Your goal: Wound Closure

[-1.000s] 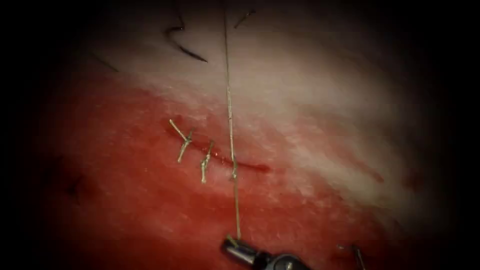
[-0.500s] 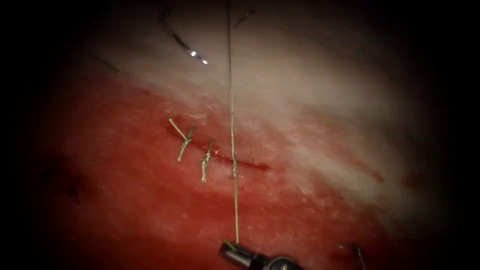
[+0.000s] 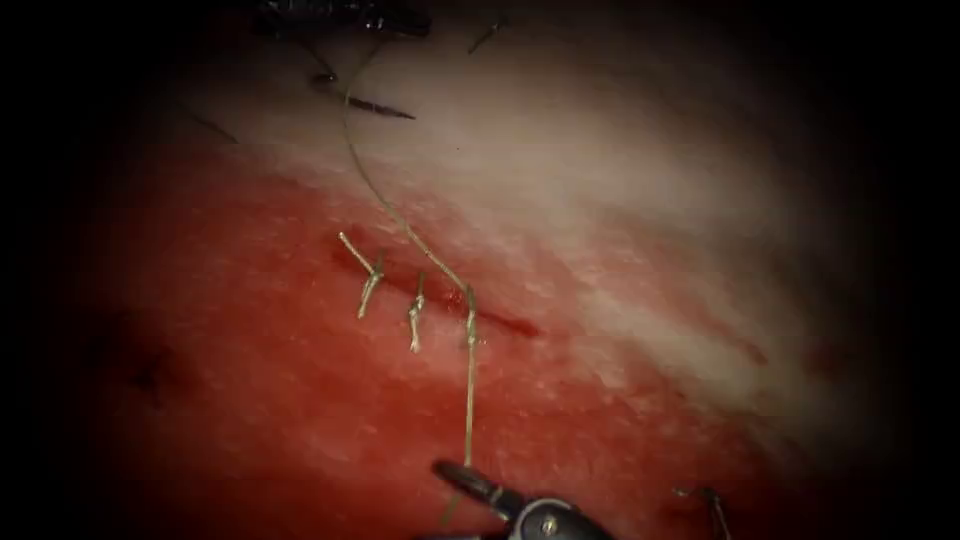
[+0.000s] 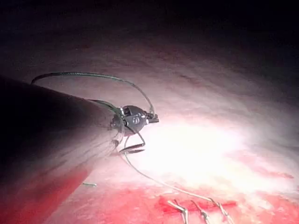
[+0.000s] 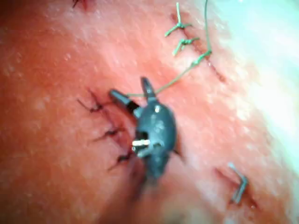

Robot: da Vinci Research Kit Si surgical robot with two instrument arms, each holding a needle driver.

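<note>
Thread [image 3: 405,230] slack: my left tool [image 3: 340,15] pinches it. My right tool [image 3: 465,480] spread, holding nothing. Needle [image 3: 375,103] hanging by its thread, not in tissue. Knot [image 3: 468,332] at cut [image 3: 505,328] may loosen.

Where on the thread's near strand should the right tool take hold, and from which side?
On the straight stretch of thread just below the third knot, coming from below the cut: it runs straight into the open jaws of the right tool. The left tool holds the far strand; the needle hangs by its thread.
</note>
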